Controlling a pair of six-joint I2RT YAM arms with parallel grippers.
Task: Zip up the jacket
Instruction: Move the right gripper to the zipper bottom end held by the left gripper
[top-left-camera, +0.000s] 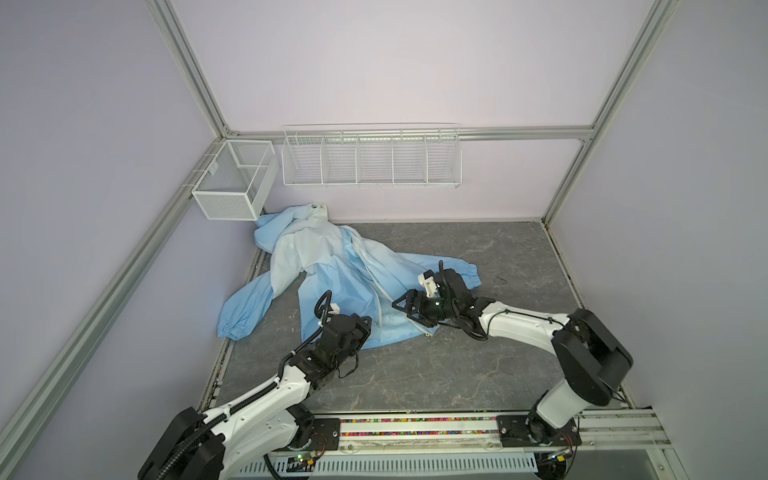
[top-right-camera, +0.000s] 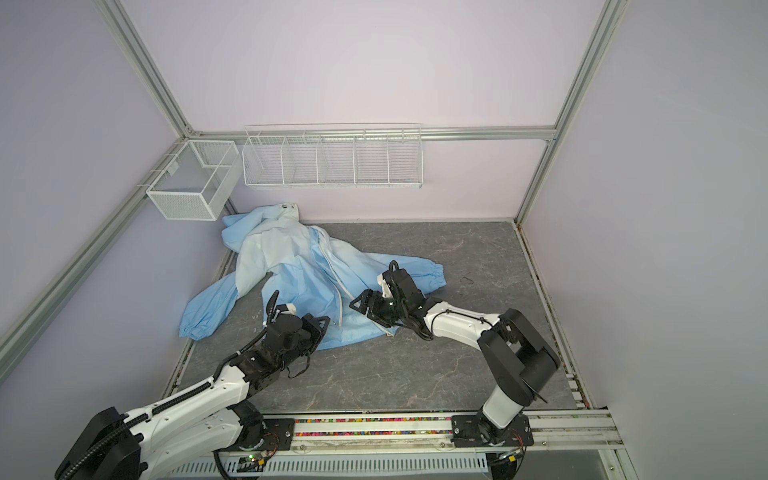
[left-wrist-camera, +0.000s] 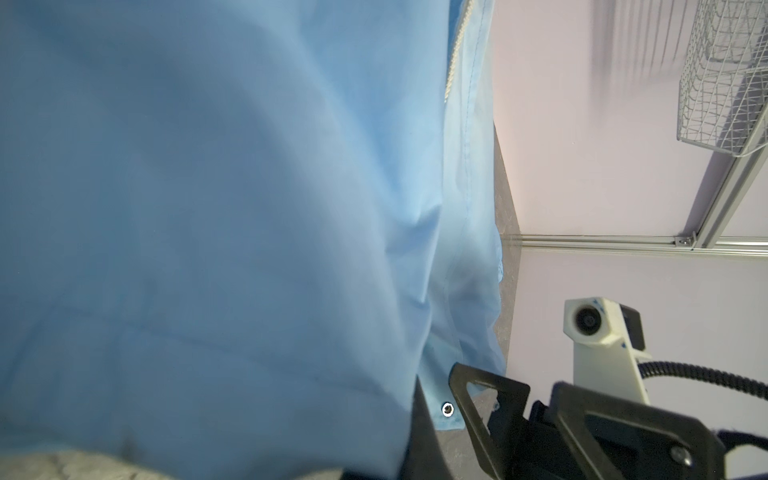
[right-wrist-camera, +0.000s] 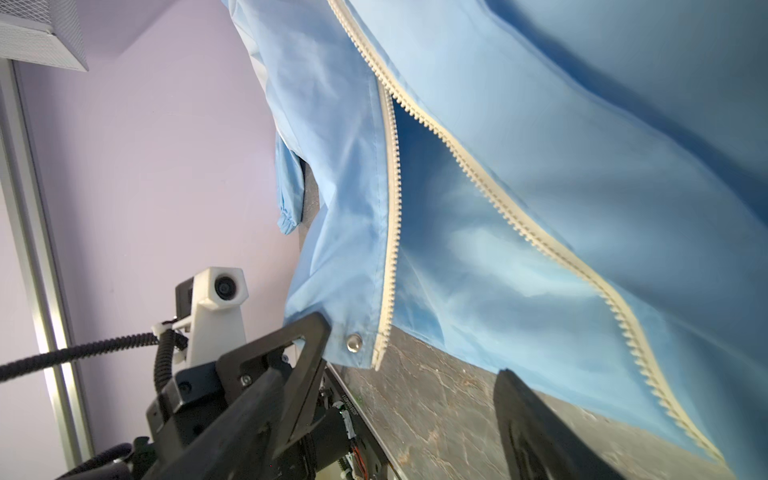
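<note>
The jacket (top-left-camera: 332, 266) is lying spread on the grey table (top-left-camera: 457, 365), back left, with its zipper (right-wrist-camera: 390, 208) gaping apart at the hem. Left gripper (top-left-camera: 366, 326) is pinching the jacket hem, fingers closed. Right gripper (top-left-camera: 402, 305) is hovering by the zipper's lower end, fingers spread.

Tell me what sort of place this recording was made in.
Probably a lab robot cell, not a home: aluminium frame with plain lilac panels, left arm and right arm bolted to a front rail, and a hanging wire rack.
</note>
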